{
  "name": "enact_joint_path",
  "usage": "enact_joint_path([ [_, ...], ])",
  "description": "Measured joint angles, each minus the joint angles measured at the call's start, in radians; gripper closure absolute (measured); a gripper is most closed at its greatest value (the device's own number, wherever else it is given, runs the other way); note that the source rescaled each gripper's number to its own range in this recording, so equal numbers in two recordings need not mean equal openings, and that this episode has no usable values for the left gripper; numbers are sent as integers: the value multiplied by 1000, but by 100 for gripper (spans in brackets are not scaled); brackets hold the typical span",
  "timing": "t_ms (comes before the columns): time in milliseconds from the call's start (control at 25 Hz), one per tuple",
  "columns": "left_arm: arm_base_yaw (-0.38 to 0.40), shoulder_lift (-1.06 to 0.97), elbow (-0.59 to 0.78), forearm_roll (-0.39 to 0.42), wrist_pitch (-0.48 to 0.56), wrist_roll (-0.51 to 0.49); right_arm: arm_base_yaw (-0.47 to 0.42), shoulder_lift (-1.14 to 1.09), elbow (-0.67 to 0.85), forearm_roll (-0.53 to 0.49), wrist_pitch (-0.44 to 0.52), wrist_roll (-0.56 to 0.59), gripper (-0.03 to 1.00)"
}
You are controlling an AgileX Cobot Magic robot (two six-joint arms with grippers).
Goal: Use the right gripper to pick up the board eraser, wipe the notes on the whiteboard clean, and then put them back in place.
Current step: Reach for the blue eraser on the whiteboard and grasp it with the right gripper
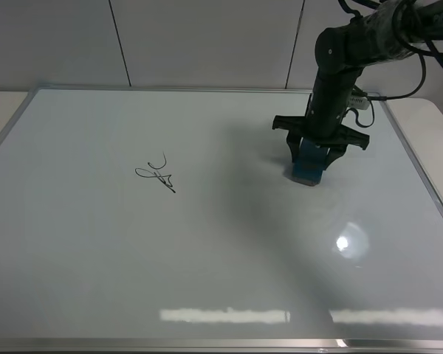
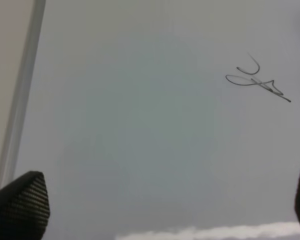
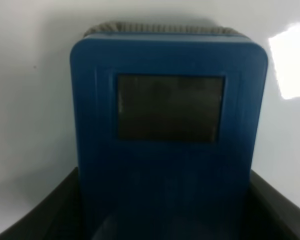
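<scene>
The teal-blue board eraser (image 1: 308, 165) rests on the whiteboard (image 1: 207, 258) at the right, towards the back. My right gripper (image 1: 314, 153) comes straight down over it and is shut on its sides. In the right wrist view the eraser (image 3: 170, 100) fills the space between the two black fingers (image 3: 277, 212), with its dark patch on top. The notes (image 1: 156, 174), a small black scribble, lie left of centre, well apart from the eraser. The left wrist view shows the notes (image 2: 257, 81) too, beyond my left gripper (image 2: 165, 202), whose fingertips (image 2: 20, 200) stand wide apart over bare board.
A thin silver frame (image 1: 207, 88) runs round the board. Beige tabletop (image 1: 0, 103) shows at the back left and back right. A pale panelled wall (image 1: 207, 37) stands behind. Light glare (image 1: 343, 242) sits on the board's right front.
</scene>
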Motion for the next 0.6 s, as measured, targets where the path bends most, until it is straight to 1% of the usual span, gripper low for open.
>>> enact_joint_path([
  [600, 0, 0, 0, 0, 0, 0, 0, 0, 0, -3, 8, 0, 97],
])
